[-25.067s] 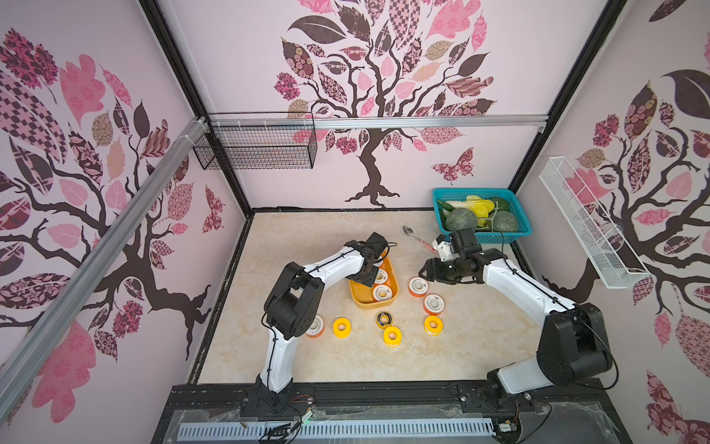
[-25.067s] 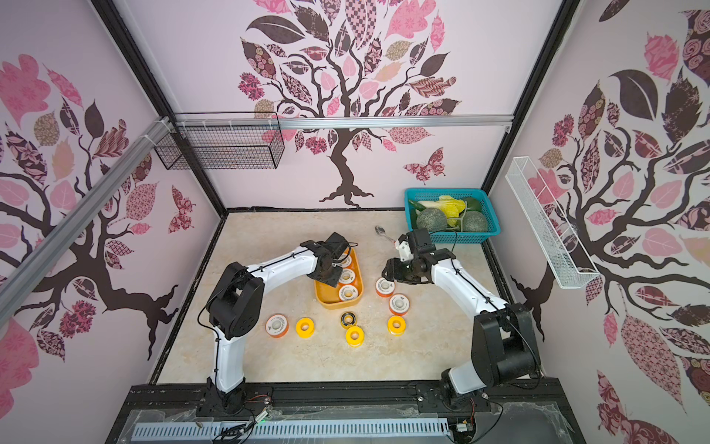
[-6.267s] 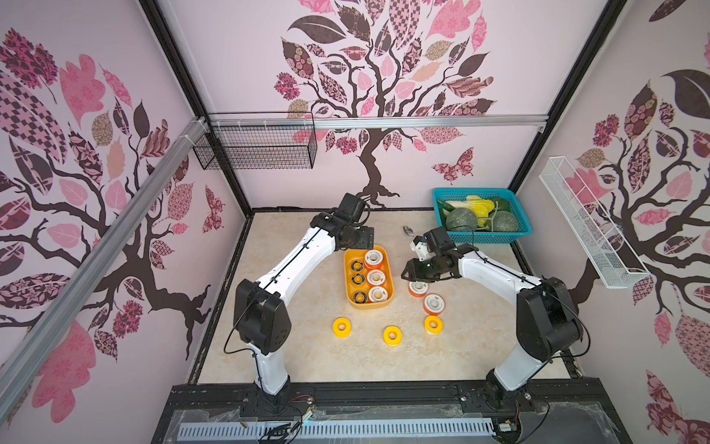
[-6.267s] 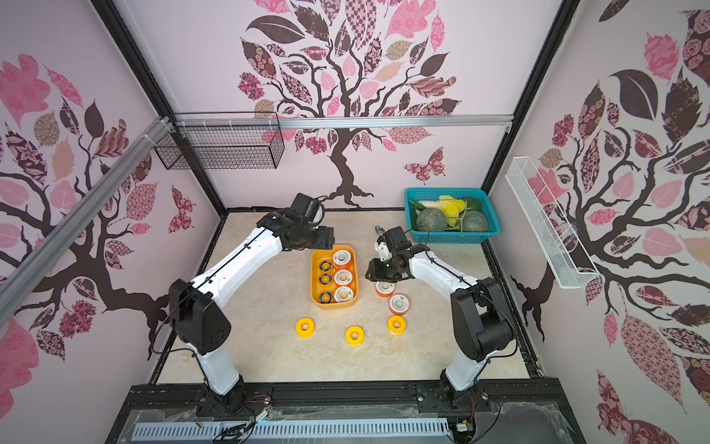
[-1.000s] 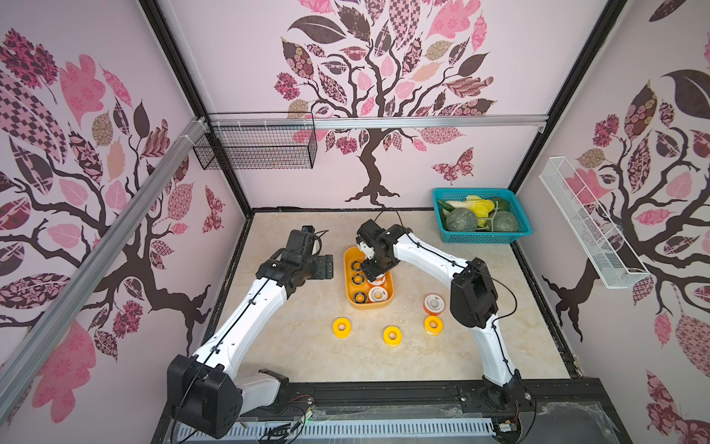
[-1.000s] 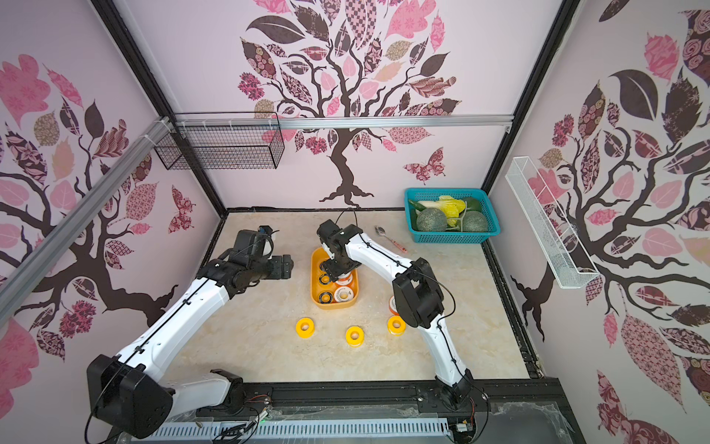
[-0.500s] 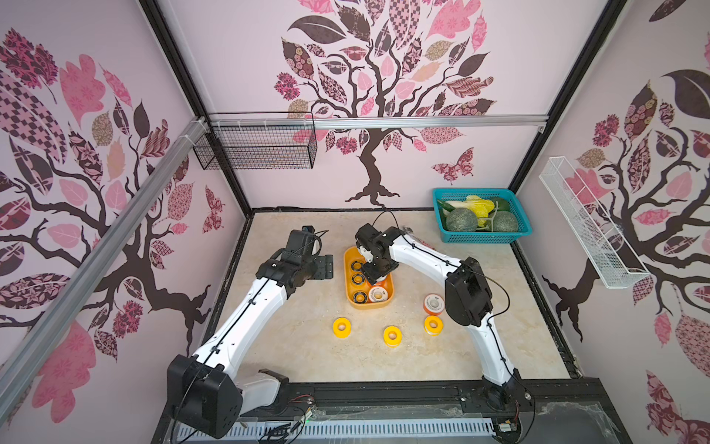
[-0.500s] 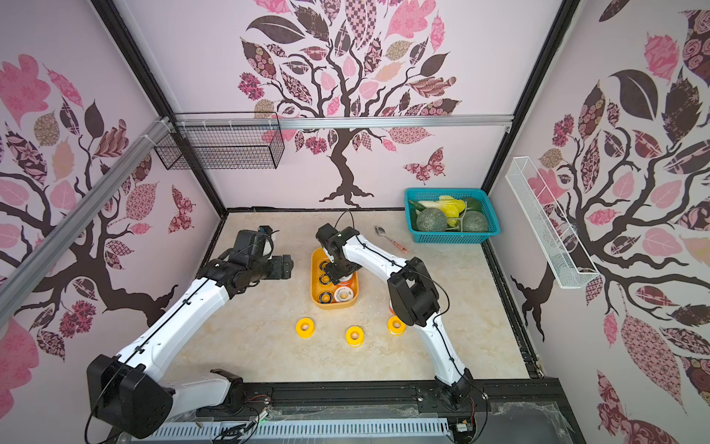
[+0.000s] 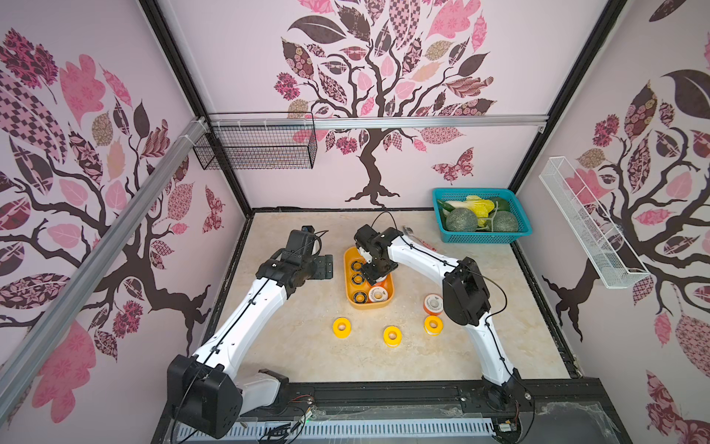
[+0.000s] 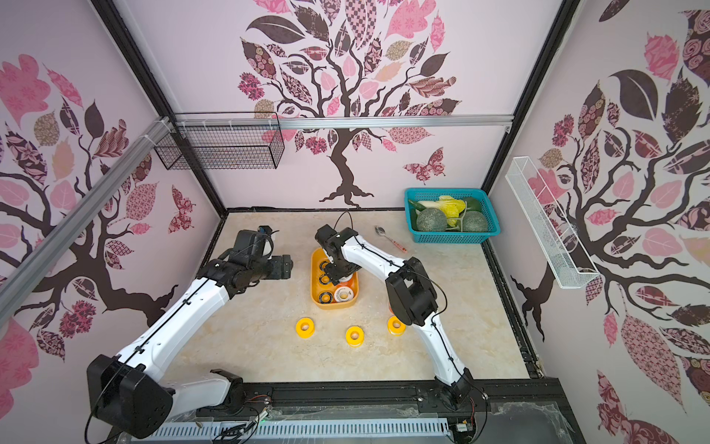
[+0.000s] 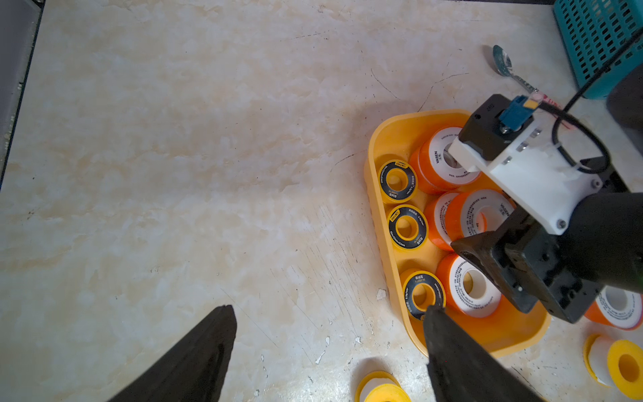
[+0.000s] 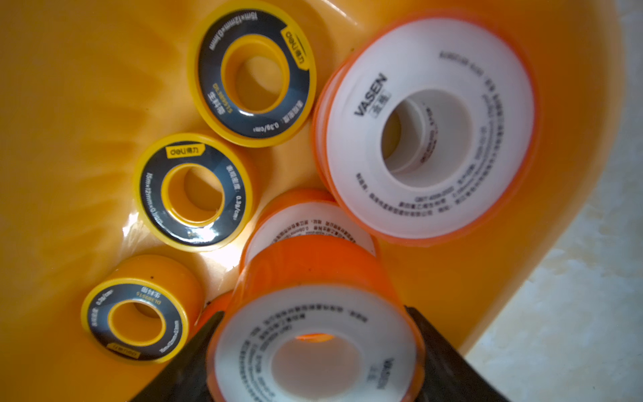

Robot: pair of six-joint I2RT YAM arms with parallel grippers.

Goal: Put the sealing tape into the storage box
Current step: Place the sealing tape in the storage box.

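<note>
The yellow-orange storage box lies mid-table. Inside, three black-and-yellow sealing tape rolls line one side, with orange white-faced rolls beside them. My right gripper hangs low over the box, shut on an orange white-faced roll that sits above another orange roll. My left gripper hovers left of the box, open and empty. In both top views, three yellow rolls and one orange roll lie on the table in front of the box.
A teal basket of vegetables stands at the back right, with a spoon between it and the box. A black wire basket hangs on the back wall and a white one on the right wall. The right arm's elbow looms over the loose orange roll.
In the last second the right arm has shifted only slightly over the box, still holding the orange roll. The left arm has not moved.
</note>
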